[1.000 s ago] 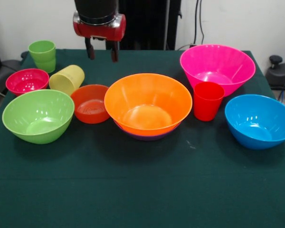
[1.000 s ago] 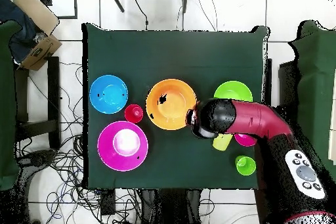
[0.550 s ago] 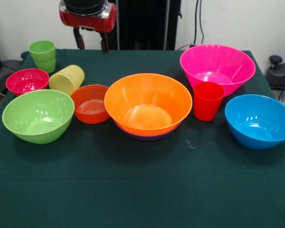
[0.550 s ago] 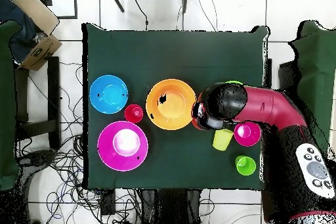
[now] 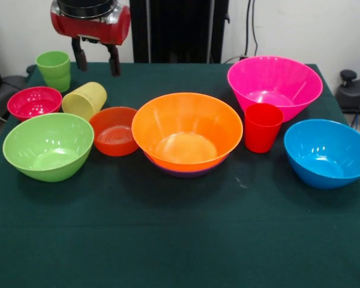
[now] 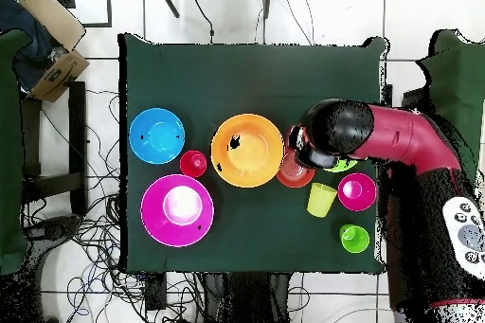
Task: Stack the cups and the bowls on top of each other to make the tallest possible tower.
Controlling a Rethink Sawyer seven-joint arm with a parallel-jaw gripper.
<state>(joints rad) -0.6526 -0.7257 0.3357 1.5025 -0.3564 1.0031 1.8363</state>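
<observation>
Nearest us on the green table (image 5: 180, 240) sit the lime-green bowl (image 5: 48, 146) and the blue bowl (image 5: 327, 152). Behind them we see the orange bowl (image 5: 186, 131) nested in a purple bowl (image 5: 186, 172), with the small red-orange bowl (image 5: 113, 131) and the red cup (image 5: 263, 127) beside it. Farther back lie the tipped yellow cup (image 5: 84, 99), the magenta bowl (image 5: 34, 102), the pink bowl (image 5: 275, 85) and the green cup (image 5: 54, 69). Above them hangs the gripper (image 5: 96, 60), fingers apart, empty.

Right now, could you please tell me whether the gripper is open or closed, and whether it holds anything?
Gripper: open, fingers apart, holding nothing, up above the small red-orange bowl.
</observation>
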